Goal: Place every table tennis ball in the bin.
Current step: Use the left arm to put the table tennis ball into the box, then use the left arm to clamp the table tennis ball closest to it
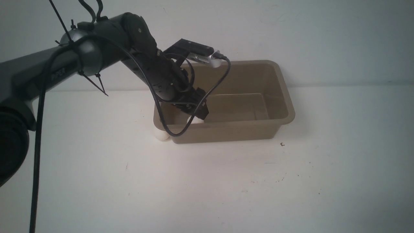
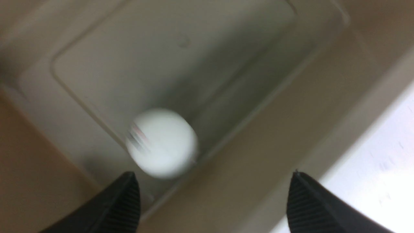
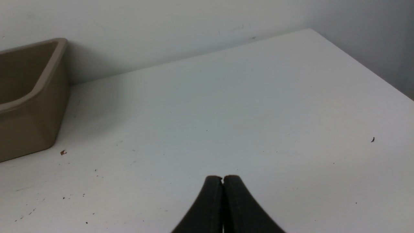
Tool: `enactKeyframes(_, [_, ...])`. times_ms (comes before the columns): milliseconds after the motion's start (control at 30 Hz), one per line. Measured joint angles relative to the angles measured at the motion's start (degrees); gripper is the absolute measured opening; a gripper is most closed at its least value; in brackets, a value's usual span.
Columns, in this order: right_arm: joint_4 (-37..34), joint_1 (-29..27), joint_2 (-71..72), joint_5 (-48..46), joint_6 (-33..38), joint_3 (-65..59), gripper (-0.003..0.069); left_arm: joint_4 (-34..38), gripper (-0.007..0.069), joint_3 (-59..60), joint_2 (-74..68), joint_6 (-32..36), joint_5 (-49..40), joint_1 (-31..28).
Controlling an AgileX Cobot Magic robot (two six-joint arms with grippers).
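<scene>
1. Marked ball (image 2: pixel 161 142) lies inside the bin (image 1: pixel 284 97), at its left end. The left wrist view shows it blurred over the tub's floor, close to the foot of one side wall, with smeared dark and reddish print on one side. In the front view it peeks out white just under the left gripper (image 2: pixel 213 174).
2. The second ball (image 1: pixel 161 134) sits outside on the table (image 1: pixel 207 187), touching the bin's near left corner. Whether it carries any print cannot be told.
3. The left gripper points down over the bin's left end. Its two ribbed fingers (image 2: pixel 124 200) stand wide apart with nothing between them, and the marked ball is clear of both.
4. The bin is a taupe rectangular tub with a flared rim and sloping sides, standing on the white table close to the back wall.
5. A black cable (image 1: pixel 181 131) from the left arm droops in a loop across the bin's near wall.
6. The right gripper (image 3: pixel 223 178) is low above bare table, with the bin's right end off to its left. Its jaws are pressed together and hold nothing.
7. A small brown fleck (image 1: pixel 282 144) lies on the table just beside the bin's near right corner, among scattered dark specks.
</scene>
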State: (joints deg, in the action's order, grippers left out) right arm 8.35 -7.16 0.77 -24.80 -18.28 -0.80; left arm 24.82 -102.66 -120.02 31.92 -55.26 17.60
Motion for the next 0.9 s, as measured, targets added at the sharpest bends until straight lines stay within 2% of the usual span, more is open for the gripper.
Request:
enactKeyframes(133, [0.0, 0.0, 0.0, 0.0, 0.0, 0.0, -0.0018, -1.37, 0.0538, -4.74, 1.16, 2.26, -8.96, -2.44])
enactKeyframes(300, [0.0, 0.0, 0.0, 0.0, 0.0, 0.0, -0.0018, -0.98, 0.0426, -7.62, 10.05, 2.46, -14.23, -10.98])
enactKeyframes(367, [0.0, 0.0, 0.0, 0.0, 0.0, 0.0, -0.0018, 0.07, 0.0327, -8.0, 15.16, 2.74, -15.06, -16.11])
enactKeyframes(400, [0.0, 0.0, 0.0, 0.0, 0.0, 0.0, -0.0018, 0.13, 0.0316, -8.0, 15.58, 2.75, -15.12, -16.59])
enactKeyframes(433, [0.0, 0.0, 0.0, 0.0, 0.0, 0.0, -0.0018, 0.67, 0.0237, -8.19, 18.65, 3.14, -15.3, -19.97])
enactKeyframes(467, [0.0, 0.0, 0.0, 0.0, 0.0, 0.0, -0.0018, 0.86, 0.0201, -8.25, 19.3, 3.32, -15.38, -21.37])
enactKeyframes(500, [0.0, 0.0, 0.0, 0.0, 0.0, 0.0, -0.0018, 2.04, 0.0104, -8.19, 21.3, 4.23, -15.49, -24.87])
enactKeyframes(567, [0.0, 0.0, 0.0, 0.0, 0.0, 0.0, -0.0018, 5.06, 0.0036, -6.89, 22.68, 6.02, -15.49, -28.34])
enactKeyframes(667, [0.0, 0.0, 0.0, 0.0, 0.0, 0.0, -0.0018, 9.48, -0.0001, -3.06, 23.03, 10.04, -15.44, -30.47])
enactKeyframes(767, [0.0, 0.0, 0.0, 0.0, 0.0, 0.0, -0.0018, 10.91, -0.0004, 3.85, 22.43, 14.63, -15.44, -30.64])
enactKeyframes(900, [0.0, 0.0, 0.0, 0.0, 0.0, 0.0, -0.0018, 11.58, -0.0004, 12.39, 20.69, 15.63, -14.39, -30.64])
